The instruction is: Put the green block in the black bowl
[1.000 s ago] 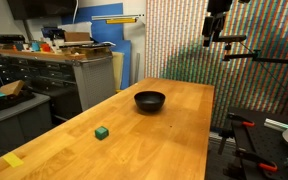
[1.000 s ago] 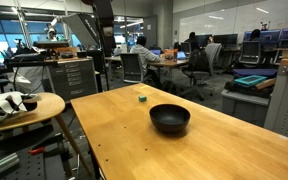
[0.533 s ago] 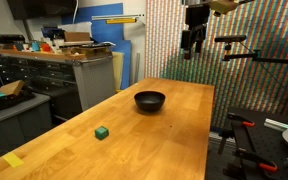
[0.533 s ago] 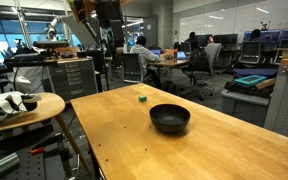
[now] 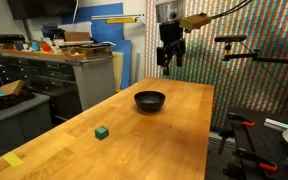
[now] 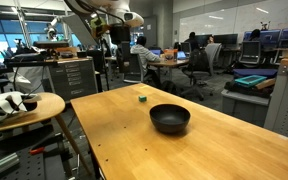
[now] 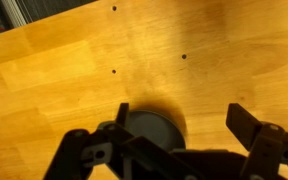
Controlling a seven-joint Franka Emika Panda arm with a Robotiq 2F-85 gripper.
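Note:
The green block (image 5: 102,132) is a small cube on the wooden table, nearer the front edge than the bowl; it also shows in an exterior view (image 6: 142,98). The black bowl (image 5: 150,100) stands empty at mid-table and shows in both exterior views (image 6: 170,118). My gripper (image 5: 170,57) hangs high in the air above the table, near the bowl and far from the block. In the wrist view its fingers (image 7: 184,118) are wide apart and empty, with the bowl (image 7: 144,125) below them. The block is out of the wrist view.
A flat yellow piece (image 5: 12,160) lies at the table's near corner. Cabinets and a workbench (image 5: 54,70) stand beside the table. A round stool with white objects (image 6: 19,105) is close to the table's side. A camera stand (image 5: 244,50) rises behind the table.
The arm has swung in and come lower, so the gripper now hangs over the table near the bowl. The block and bowl have not moved.

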